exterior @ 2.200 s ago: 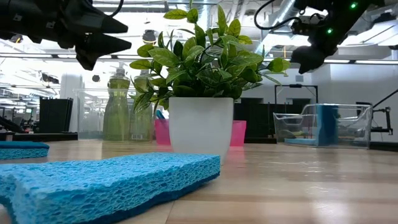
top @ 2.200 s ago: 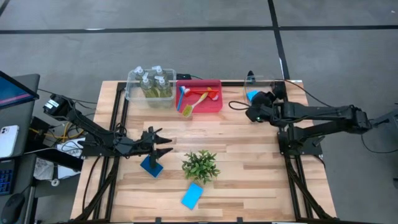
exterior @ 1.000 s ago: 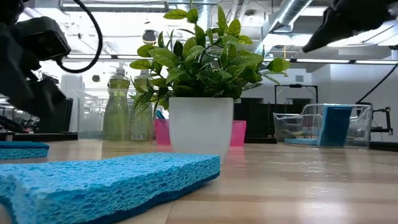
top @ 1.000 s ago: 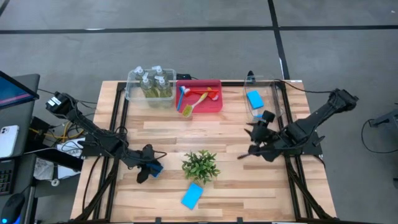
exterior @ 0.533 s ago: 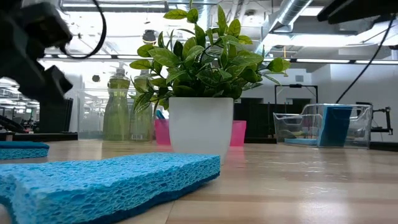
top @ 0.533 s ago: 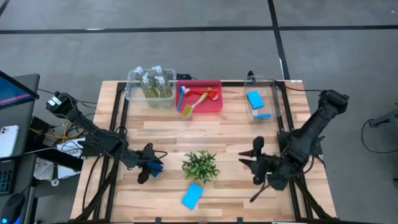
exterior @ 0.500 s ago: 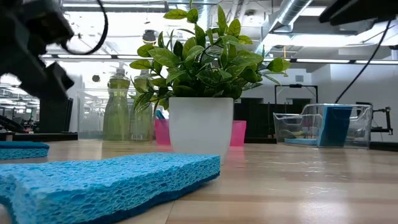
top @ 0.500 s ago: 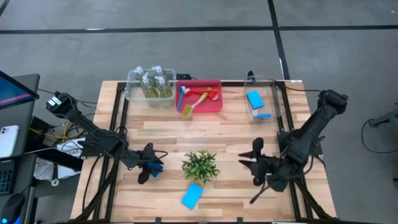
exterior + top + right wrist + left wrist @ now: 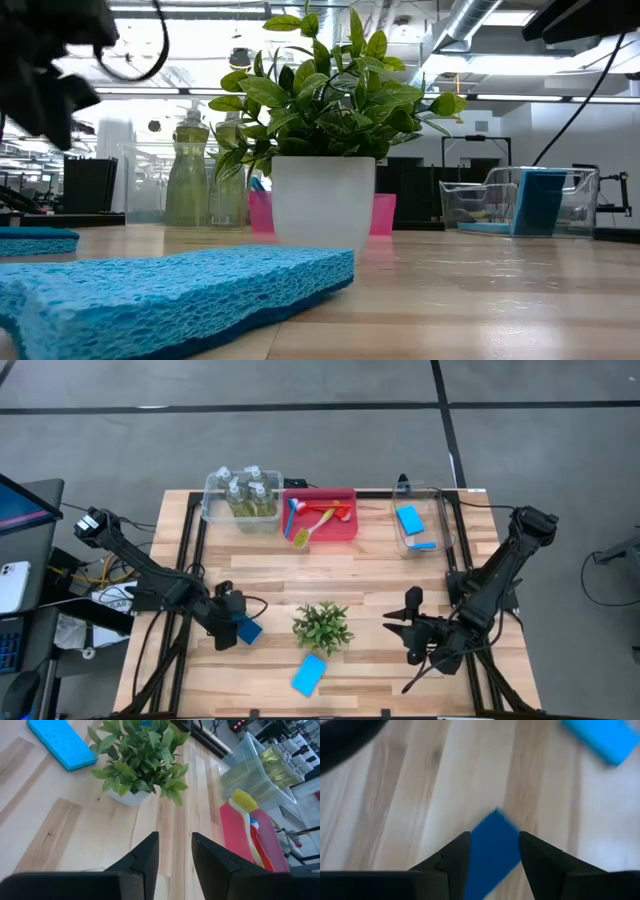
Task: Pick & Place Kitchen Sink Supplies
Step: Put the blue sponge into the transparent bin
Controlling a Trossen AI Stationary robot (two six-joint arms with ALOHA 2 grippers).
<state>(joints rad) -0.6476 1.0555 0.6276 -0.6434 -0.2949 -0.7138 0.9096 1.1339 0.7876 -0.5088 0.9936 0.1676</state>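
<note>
The wooden worktop [image 9: 330, 575] carries everything. At its far edge stand three bins in a row: a clear bin [image 9: 241, 501] holding the four bottles [image 9: 247, 491] of yellow-green liquid, a red bin [image 9: 320, 515] holding the brushes [image 9: 315, 520], and another clear bin [image 9: 421, 520] with a light-blue sponge [image 9: 409, 519] inside. Near the middle stands the small green plant [image 9: 321, 626] in a white pot.

The left hand [image 9: 228, 622] is low over the worktop, to the plant's left, with a dark-blue sponge [image 9: 491, 851] flat on the worktop below its two fingers [image 9: 454, 858]; the fingers are parted above the sponge and are not gripping it. One end of the sponge sticks out toward the plant.

The right hand [image 9: 408, 628] sits to the plant's right, pointing at it, its fingers [image 9: 146, 853] parted by a narrow gap with nothing between them.

A second light-blue sponge [image 9: 309, 674] lies flat on the worktop just in front of the plant, apart from both hands.
</note>
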